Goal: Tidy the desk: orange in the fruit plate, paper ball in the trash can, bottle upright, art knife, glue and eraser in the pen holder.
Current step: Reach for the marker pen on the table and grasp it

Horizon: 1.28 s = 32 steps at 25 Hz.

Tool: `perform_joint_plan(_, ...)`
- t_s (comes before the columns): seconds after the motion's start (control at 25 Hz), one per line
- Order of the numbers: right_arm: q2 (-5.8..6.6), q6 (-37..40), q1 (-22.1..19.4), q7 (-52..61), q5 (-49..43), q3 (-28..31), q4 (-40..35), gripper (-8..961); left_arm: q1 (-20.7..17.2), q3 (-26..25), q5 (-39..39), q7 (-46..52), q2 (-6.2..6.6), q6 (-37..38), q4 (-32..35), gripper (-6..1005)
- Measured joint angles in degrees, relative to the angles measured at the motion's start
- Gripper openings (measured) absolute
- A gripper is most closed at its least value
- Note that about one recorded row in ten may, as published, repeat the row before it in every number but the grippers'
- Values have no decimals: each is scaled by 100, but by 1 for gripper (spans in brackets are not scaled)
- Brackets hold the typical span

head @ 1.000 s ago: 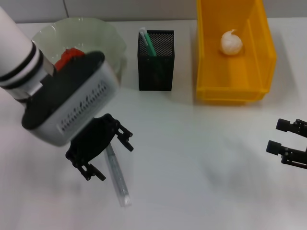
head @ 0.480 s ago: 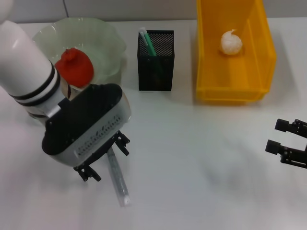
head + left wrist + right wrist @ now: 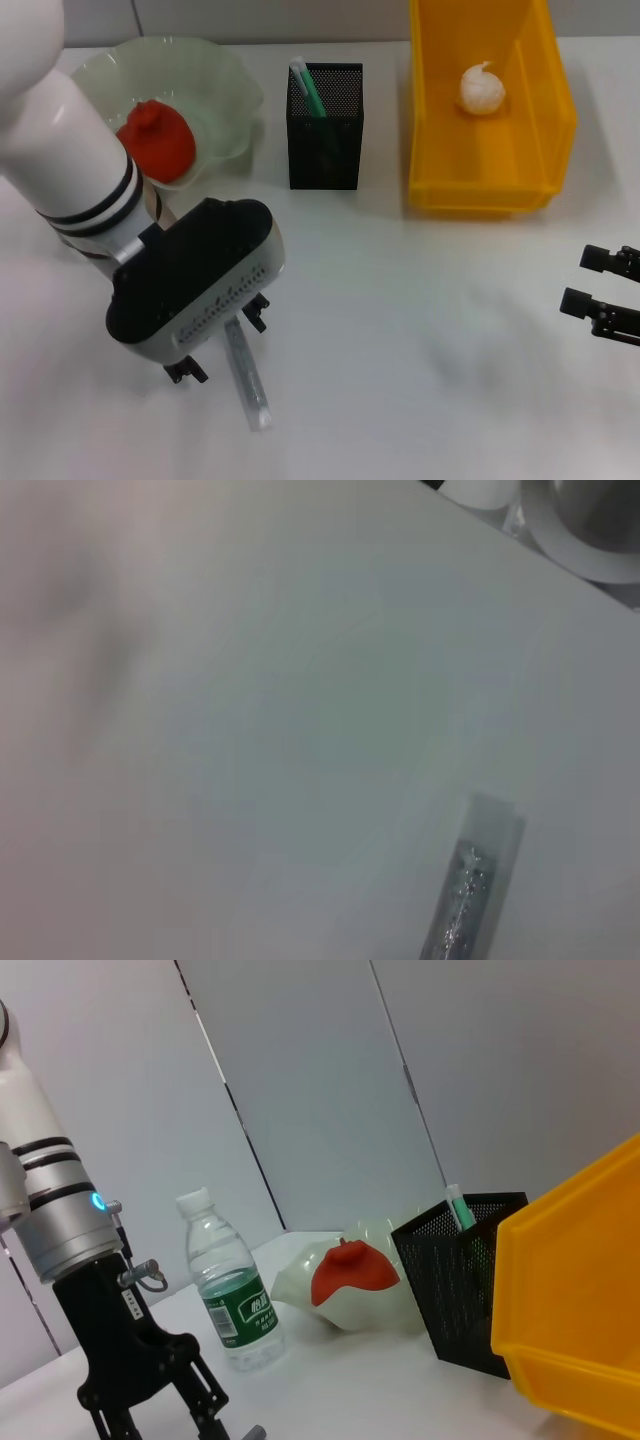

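Observation:
The art knife, a long clear-grey stick, lies on the white table near the front; it also shows in the left wrist view. My left gripper hangs open right over its far end, one finger on each side, as the right wrist view also shows. The orange sits in the pale green fruit plate. The paper ball lies in the yellow trash can. A green stick with a white tip stands in the black mesh pen holder. The bottle stands upright. The eraser is out of view.
My right gripper is parked open and raised at the table's right edge. My left arm hides the bottle in the head view. The plate, holder and bin line the back of the table.
My left arm has swung toward the front and come down, bringing the gripper over the art knife and uncovering the orange. The right gripper has barely shifted.

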State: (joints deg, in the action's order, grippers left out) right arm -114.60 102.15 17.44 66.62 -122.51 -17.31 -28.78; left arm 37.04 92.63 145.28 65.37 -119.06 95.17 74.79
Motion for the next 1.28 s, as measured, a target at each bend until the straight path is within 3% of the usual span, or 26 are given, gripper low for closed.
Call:
perform_joint_plan(0.16,24,12,8,21,-5,0,-35,800,0,0,0,0,0,0,0,792)
perform_joint_plan(0.2,25,12,7,25,-10,0,-49,800,1,279,51,113,-5,-71,-10,791)
perform_joint_plan(0.68,28,34,15,43,-28,-16,-120,801,93,495,-1,248,-12,-163,-33,626)
perform_joint_plan(0.72,31,38,17,43,-28,-15,-122,801,103,566,-4,265,-12,-177,-52,532)
perform_joint_plan(1.28,35,42,21,27,-21,-9,-132,800,173,902,19,294,-12,-265,-64,528)
